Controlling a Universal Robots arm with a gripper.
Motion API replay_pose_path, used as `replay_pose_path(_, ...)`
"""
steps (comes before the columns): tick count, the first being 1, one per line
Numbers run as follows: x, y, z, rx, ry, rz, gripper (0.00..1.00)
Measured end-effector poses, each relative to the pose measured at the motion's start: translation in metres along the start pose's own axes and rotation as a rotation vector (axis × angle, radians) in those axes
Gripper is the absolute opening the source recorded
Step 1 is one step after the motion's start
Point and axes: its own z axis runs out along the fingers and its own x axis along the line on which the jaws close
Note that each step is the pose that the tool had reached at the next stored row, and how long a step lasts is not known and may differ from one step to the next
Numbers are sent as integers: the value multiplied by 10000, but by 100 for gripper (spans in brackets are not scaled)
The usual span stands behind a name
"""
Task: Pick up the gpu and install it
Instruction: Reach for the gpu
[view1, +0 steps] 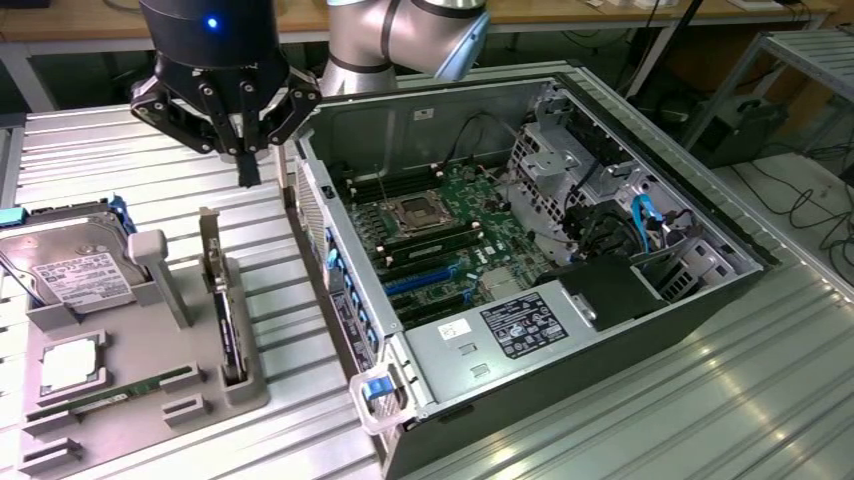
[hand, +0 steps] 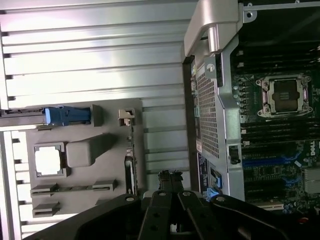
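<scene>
hovering near gpu, gripper seemingly empty.

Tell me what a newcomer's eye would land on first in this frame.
The open computer case dominates the exterior view's right, with its bare CPU socket exposed. The black gripper, shut and empty, hangs over the gap between the case and the grey tray. In that tray the gpu stands on edge in its slot.

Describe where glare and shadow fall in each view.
Exterior view: glare streaks the table pale on that view's right; the inside of the case is dimmer. Wrist view: the table washes out near white, and the gripper reads as a dark silhouette.
</scene>
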Motion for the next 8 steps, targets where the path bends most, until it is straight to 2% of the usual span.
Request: replay_pose_path(8, 63, -25, -2, 0, -1, 0, 11)
